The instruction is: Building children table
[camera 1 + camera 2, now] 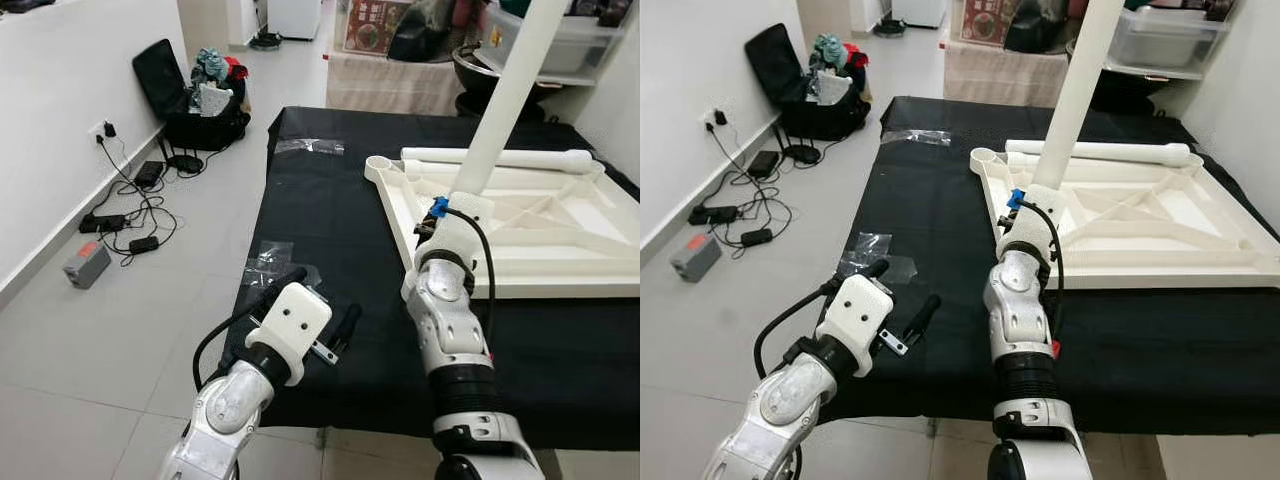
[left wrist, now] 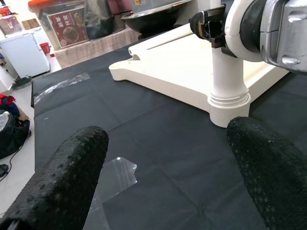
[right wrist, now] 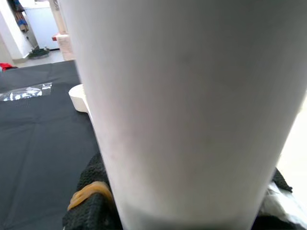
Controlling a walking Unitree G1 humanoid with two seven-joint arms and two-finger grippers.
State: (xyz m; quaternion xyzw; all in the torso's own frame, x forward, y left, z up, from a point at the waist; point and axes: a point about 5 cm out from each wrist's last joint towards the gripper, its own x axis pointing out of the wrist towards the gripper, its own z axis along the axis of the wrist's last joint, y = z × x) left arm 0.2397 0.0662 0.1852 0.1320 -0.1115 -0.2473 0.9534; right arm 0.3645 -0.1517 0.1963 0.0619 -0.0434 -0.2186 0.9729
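Nearest, two silver arms rise over the front edge of a black-clothed surface [image 1: 330, 190]. On the left, the left claw [image 1: 322, 308] hovers low over the cloth with its two long black fingers [image 2: 67, 177] spread well apart and nothing between them; their pads are rough and pebbled. Just past it a crumpled clear plastic bag [image 1: 268, 262] lies flat on the cloth.

On the right, the right claw [image 1: 1032, 208] is clamped around a smooth white round leg [image 1: 505, 95], gripping it low down; in the right wrist view the textured black fingers [image 3: 91, 191] press against the tube. The leg stands nearly upright, leaning slightly, with its ringed foot seated at the near corner of the tabletop [image 1: 540, 225]. That tabletop is a cream plastic panel lying underside up, square with rounded corner sockets and raised diagonal ribs. A second leg [image 1: 495, 158] lies flat along its far edge.

Further back a strip of clear plastic [image 1: 310, 146] rests on the cloth. On the tiled floor to the left sit tangled cables [image 1: 130, 205] and an open black suitcase [image 1: 190, 95] holding clothes. Beyond the surface stands a clear lidded bin [image 1: 560, 40].
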